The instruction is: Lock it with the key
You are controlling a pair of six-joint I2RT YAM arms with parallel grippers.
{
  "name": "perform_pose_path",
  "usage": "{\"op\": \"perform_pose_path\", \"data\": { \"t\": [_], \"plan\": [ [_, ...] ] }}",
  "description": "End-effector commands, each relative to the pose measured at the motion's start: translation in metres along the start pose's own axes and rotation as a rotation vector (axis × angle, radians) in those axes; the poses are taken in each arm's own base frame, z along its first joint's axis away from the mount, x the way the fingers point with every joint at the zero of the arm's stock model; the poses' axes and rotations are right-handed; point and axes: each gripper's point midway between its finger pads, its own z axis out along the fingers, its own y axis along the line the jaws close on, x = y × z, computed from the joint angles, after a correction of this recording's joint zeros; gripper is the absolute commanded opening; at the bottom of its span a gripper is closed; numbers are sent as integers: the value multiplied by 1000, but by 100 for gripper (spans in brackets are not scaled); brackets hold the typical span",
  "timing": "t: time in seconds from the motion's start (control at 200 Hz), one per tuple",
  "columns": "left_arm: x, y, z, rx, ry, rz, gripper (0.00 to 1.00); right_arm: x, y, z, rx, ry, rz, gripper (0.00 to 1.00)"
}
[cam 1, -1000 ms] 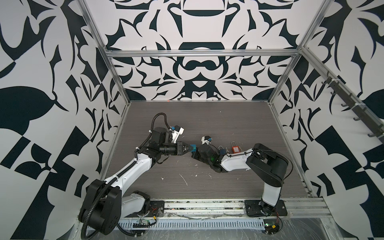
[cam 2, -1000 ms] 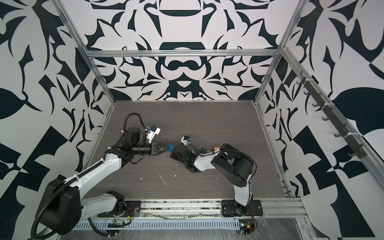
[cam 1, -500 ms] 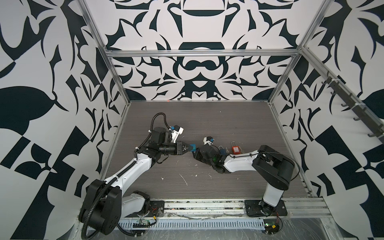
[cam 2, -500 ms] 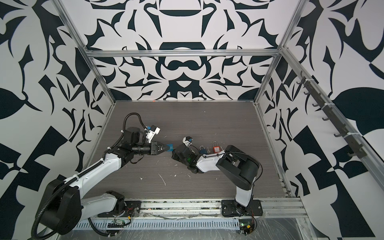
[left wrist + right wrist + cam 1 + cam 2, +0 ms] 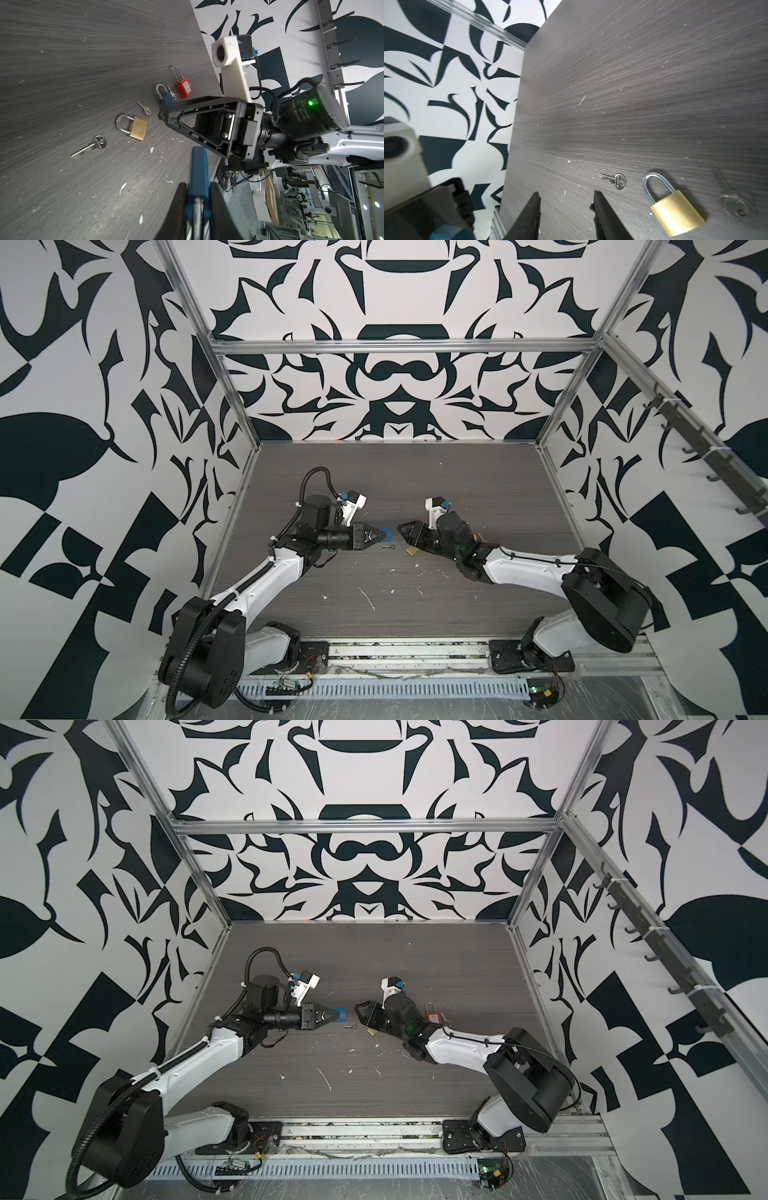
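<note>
Left wrist view: left gripper (image 5: 197, 187) pinches blue padlock (image 5: 198, 166) (shackle back between its fingers). Right gripper (image 5: 566, 194) faces it, jaws apart, empty. Key (image 5: 617, 181) flat on table (image 5: 633, 83) just past right fingertips, brass padlock (image 5: 675, 212) beside it.

The blue padlock (image 5: 197, 166) pinched in my left gripper (image 5: 198, 185) runs off the wrist picture's edge. Its shackle is sunk between my fingers (image 5: 178, 207), so I cannot tell whether it is latched. My right gripper (image 5: 164, 113) covers the base of the second blue padlock (image 5: 166, 98) and, in a top view, most of the brass padlock (image 5: 410, 552); the key (image 5: 733, 203) beside that one is blurred in my right wrist view.
</note>
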Motion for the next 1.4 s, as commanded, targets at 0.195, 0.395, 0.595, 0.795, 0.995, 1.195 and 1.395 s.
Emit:
{"op": "perform_pose_path", "data": {
  "t": [0.195,0.395,0.595,0.795,0.995,1.195,1.395],
  "plan": [
    [-6,-8,-6,133,-24,-4,0,1,88,-26,-589,106,17,47],
    [-8,-15,-7,196,-20,-17,0,-3,89,-16,-650,115,66,45],
    [-9,-6,-4,193,-13,-48,0,-4,95,-17,-666,119,57,43],
    [-10,-4,-1,213,-18,-68,0,-8,88,-19,-645,83,64,44],
    [-14,-4,0,222,-21,-71,0,-2,97,-22,-670,113,49,39],
    [-16,-7,1,245,-17,-72,0,13,106,-13,-690,174,49,34],
    [-14,-6,2,259,-13,-84,0,15,108,-6,-690,184,59,16]
  ]
}}
